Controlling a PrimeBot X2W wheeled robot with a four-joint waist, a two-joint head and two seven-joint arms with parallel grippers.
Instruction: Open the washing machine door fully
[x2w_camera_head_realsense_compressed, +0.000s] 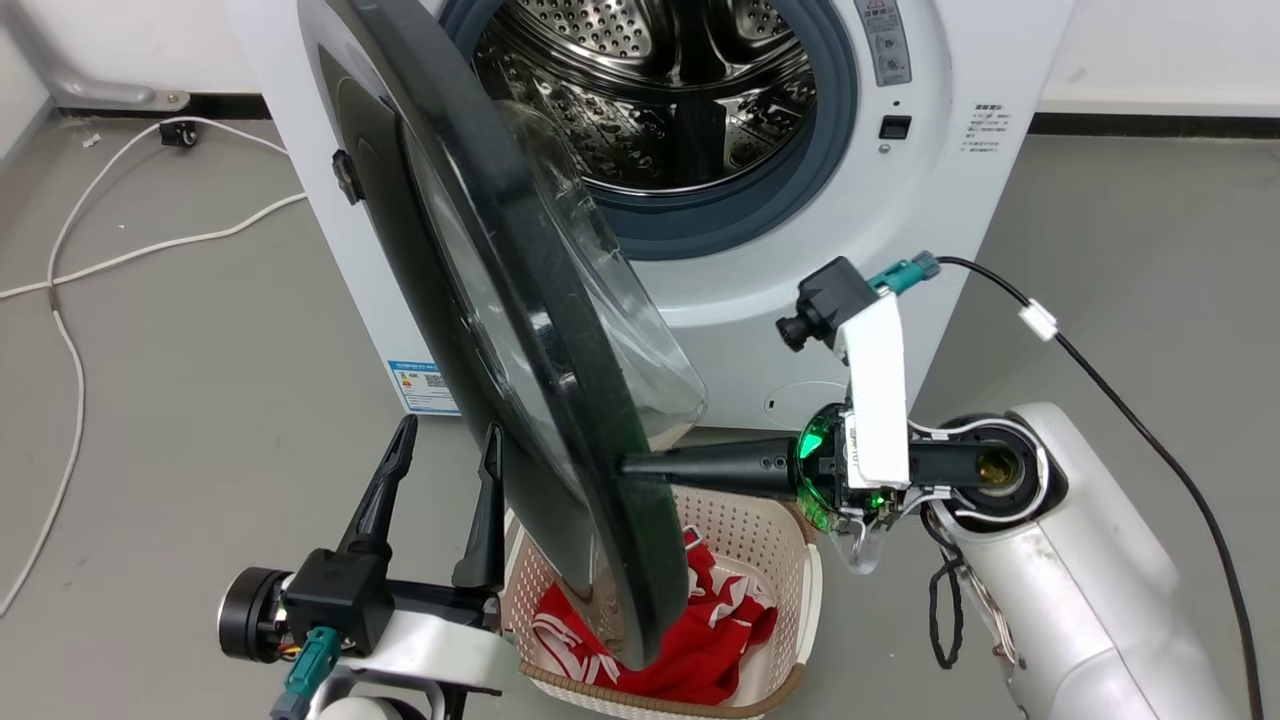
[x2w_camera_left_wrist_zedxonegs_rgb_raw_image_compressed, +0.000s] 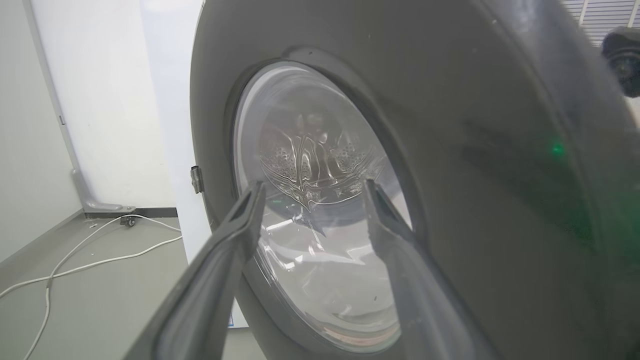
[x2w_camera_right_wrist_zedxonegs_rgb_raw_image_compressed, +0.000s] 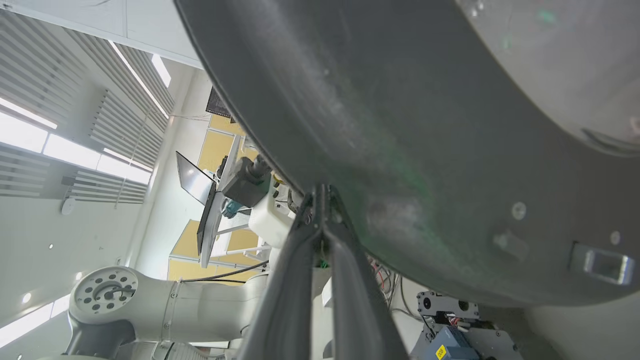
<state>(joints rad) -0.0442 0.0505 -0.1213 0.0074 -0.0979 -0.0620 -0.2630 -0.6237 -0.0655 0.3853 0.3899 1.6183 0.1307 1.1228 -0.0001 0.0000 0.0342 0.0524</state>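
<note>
The washing machine door (x2w_camera_head_realsense_compressed: 575, 450), round and glossy black with a bulging glass bowl (x2w_camera_head_realsense_compressed: 610, 300), stands swung partway out from the white machine (x2w_camera_head_realsense_compressed: 900, 240), edge-on to the head view. My right gripper (x2w_camera_head_realsense_compressed: 630, 465) is shut, and its tip presses against the door's inner side near the rim. In the right wrist view the right gripper (x2w_camera_right_wrist_zedxonegs_rgb_raw_image_compressed: 318, 195) meets the dark door (x2w_camera_right_wrist_zedxonegs_rgb_raw_image_compressed: 400, 125). My left gripper (x2w_camera_head_realsense_compressed: 448, 432) is open beside the door's outer face, holding nothing. In the left wrist view the left gripper (x2w_camera_left_wrist_zedxonegs_rgb_raw_image_compressed: 314, 187) frames the door's glass (x2w_camera_left_wrist_zedxonegs_rgb_raw_image_compressed: 310, 260).
A cream laundry basket (x2w_camera_head_realsense_compressed: 805, 560) with red cloth (x2w_camera_head_realsense_compressed: 710, 630) sits on the floor under the door's lower edge. The steel drum (x2w_camera_head_realsense_compressed: 670, 90) is exposed. A white cable (x2w_camera_head_realsense_compressed: 70, 300) runs over the grey floor at left. A black cable (x2w_camera_head_realsense_compressed: 1150, 430) trails from my right arm.
</note>
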